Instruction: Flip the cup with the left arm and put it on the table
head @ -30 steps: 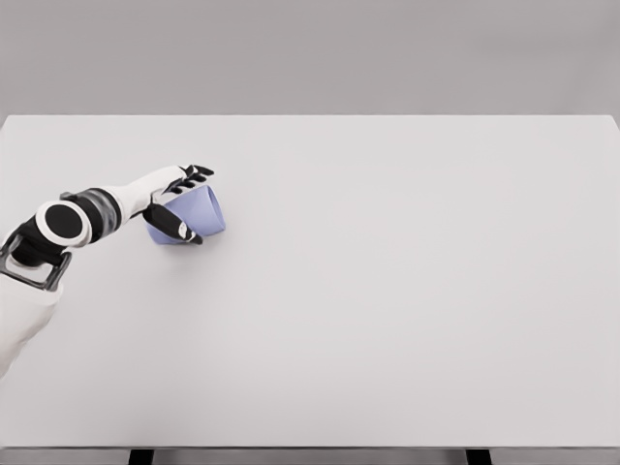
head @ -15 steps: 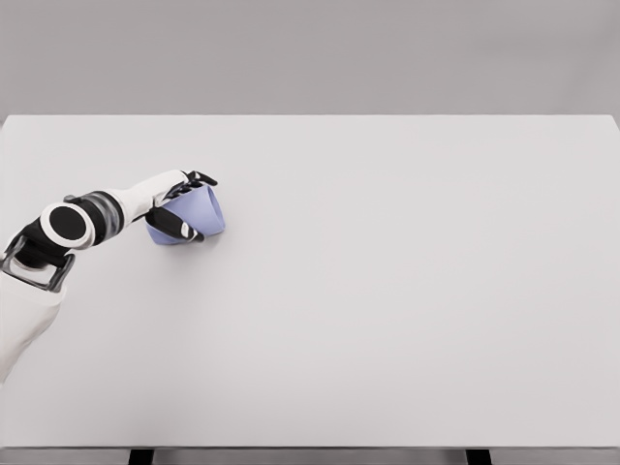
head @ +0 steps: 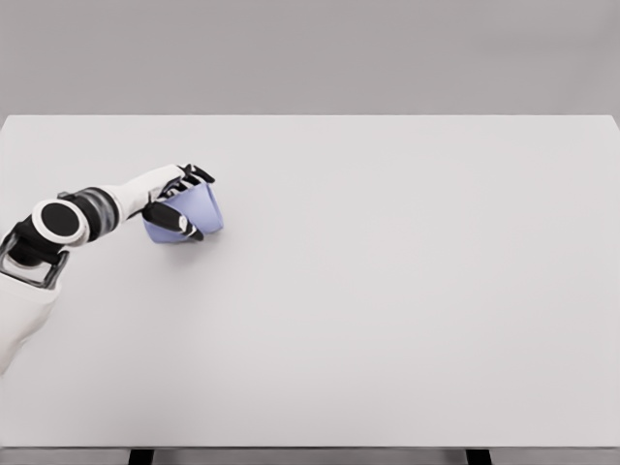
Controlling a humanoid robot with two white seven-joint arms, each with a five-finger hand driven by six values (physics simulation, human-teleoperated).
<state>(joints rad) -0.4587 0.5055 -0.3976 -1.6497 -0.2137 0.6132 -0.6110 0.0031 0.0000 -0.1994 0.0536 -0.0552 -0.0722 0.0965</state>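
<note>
A pale blue cup (head: 201, 210) is tilted on its side at the left of the white table (head: 387, 291). My left hand (head: 179, 201) wraps it from the left, fingers over the top and thumb across the near side, shut on it. The cup's lower edge looks close to the table; whether it touches I cannot tell. The white left arm (head: 68, 228) comes in from the lower left. The right arm does not show.
The table's left edge is out of view beside my forearm. A plain grey wall (head: 310, 58) stands behind the far edge.
The hand and cup have shifted slightly left and up, and the cup has tipped a little more.
</note>
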